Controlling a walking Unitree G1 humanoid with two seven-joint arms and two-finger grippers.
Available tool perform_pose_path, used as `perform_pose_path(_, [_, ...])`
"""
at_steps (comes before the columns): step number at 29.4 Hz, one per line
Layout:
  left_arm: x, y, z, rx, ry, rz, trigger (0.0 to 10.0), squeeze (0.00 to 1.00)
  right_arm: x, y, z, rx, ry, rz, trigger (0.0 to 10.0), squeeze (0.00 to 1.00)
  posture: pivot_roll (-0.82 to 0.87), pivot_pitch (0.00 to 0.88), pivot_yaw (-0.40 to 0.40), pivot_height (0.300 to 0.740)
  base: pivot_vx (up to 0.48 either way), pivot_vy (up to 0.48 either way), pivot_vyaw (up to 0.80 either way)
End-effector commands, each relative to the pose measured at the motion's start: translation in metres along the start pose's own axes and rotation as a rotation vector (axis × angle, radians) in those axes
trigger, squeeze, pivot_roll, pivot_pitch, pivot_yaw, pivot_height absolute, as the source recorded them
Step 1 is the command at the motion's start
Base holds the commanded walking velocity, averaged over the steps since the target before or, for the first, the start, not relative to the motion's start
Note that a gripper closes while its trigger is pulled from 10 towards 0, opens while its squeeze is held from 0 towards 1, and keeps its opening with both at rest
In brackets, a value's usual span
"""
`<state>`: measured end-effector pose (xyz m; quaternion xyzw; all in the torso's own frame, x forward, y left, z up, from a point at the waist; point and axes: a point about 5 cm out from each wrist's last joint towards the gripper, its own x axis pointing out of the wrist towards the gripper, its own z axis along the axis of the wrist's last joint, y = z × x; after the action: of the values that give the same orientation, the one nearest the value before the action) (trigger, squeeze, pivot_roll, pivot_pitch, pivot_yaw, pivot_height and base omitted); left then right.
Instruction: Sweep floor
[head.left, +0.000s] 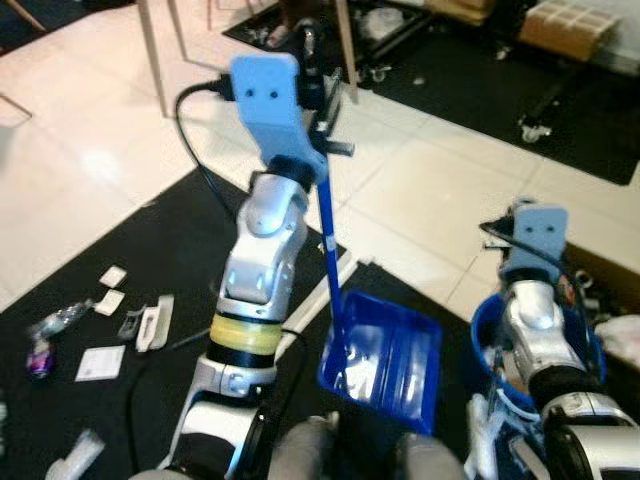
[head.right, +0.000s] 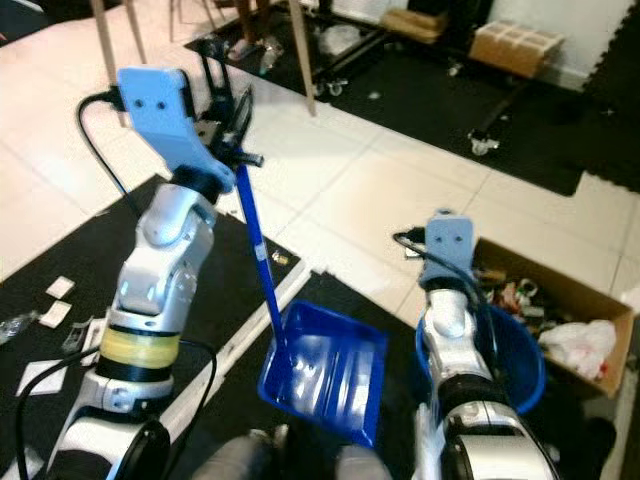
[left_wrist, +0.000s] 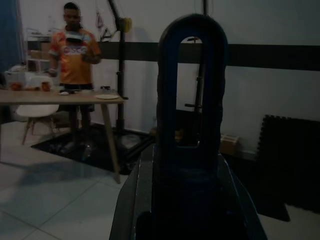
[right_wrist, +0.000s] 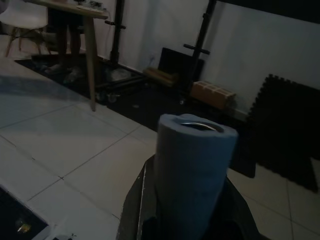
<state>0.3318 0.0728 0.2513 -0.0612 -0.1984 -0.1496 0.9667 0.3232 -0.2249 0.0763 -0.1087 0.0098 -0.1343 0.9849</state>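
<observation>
1. Left eye view: left gripper (head.left: 322, 85) is raised above the black mat (head.left: 120, 260), fingers clamped on the top of the dustpan handle (head.left: 330, 240). The blue dustpan (head.left: 385, 360) hangs low over the mat, just in front of the robot. Paper scraps (head.left: 105, 300) lie on the mat, well to the dustpan's left.
2. Right eye view: right arm (head.right: 450, 300) stands to the dustpan's right, over a blue bucket (head.right: 525, 360); a cardboard box (head.right: 560, 300) of litter sits just beyond the bucket.
3. Left wrist view: the looped handle end (left_wrist: 192, 85) sits between the fingers. A person (left_wrist: 74, 55) stands behind a table (left_wrist: 60, 97).
4. Right wrist view: right gripper (right_wrist: 192, 210) is closed around a blue-grey pole (right_wrist: 195, 170).
</observation>
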Motion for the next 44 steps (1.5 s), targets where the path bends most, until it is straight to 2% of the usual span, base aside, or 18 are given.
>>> perform_pose_path(1, [0.0002,0.0037,0.0053,-0.015,-0.022,0.014,10.0,0.00,0.0032,0.0052,0.0099,-0.004,-0.048,0.021,10.0,0.00,-0.01,0.034,0.002,0.740,0.000,0.000,0.80])
perform_pose_path(44, [0.0026,0.0072,0.0058,0.025,-0.002,0.037,10.0,0.00,0.0021,0.0070,0.0085,-0.002,-0.043,0.028,10.0,0.00,-0.01,0.043,0.000,0.740,0.000,0.000,0.80])
